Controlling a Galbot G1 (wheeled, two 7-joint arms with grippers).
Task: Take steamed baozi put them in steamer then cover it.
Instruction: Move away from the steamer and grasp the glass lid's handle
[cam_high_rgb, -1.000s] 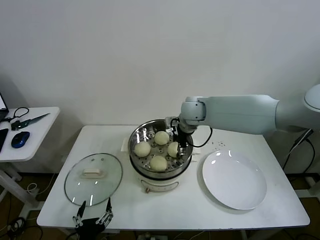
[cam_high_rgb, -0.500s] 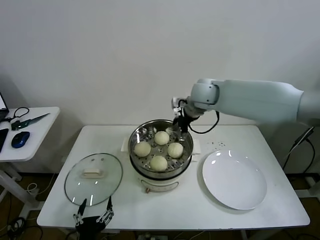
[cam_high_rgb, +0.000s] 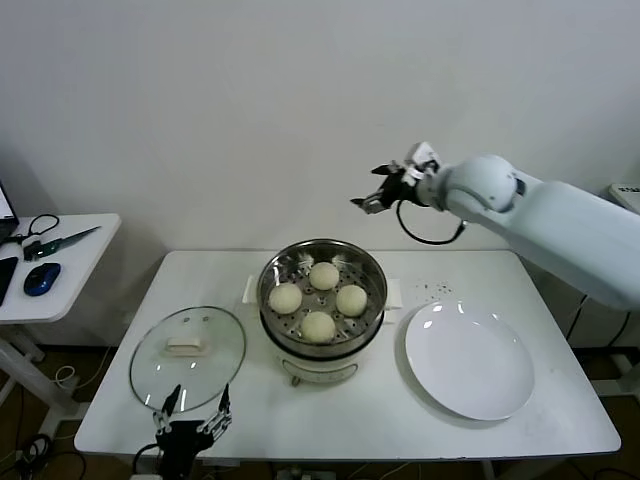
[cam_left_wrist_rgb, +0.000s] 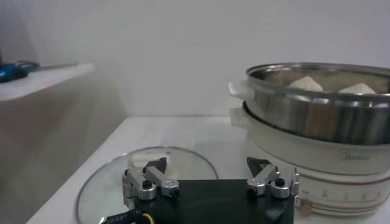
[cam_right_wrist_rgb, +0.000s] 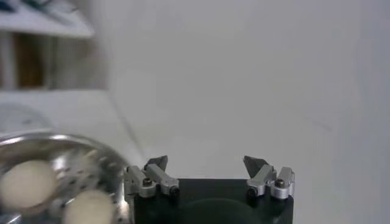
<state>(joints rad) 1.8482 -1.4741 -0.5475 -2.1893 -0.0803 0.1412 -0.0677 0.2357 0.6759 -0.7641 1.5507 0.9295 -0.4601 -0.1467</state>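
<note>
Hovering open at the bench's (cam_high_rgb: 380, 420) near edge, the left hand (cam_high_rgb: 190, 420) faces the cover (cam_high_rgb: 187, 357). Beyond, 4 baozi (cam_high_rgb: 318, 326) fill the steamer (cam_high_rgb: 322, 300). Farthest, the right hand (cam_high_rgb: 378, 187) hangs open, empty.

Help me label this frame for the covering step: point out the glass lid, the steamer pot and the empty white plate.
Glass lid (cam_high_rgb: 187, 357): head view, on the clear glass beside its white handle.
Steamer pot (cam_high_rgb: 322, 350): head view, on the front steel wall below the buns.
White plate (cam_high_rgb: 468, 360): head view, on its bare middle.
</note>
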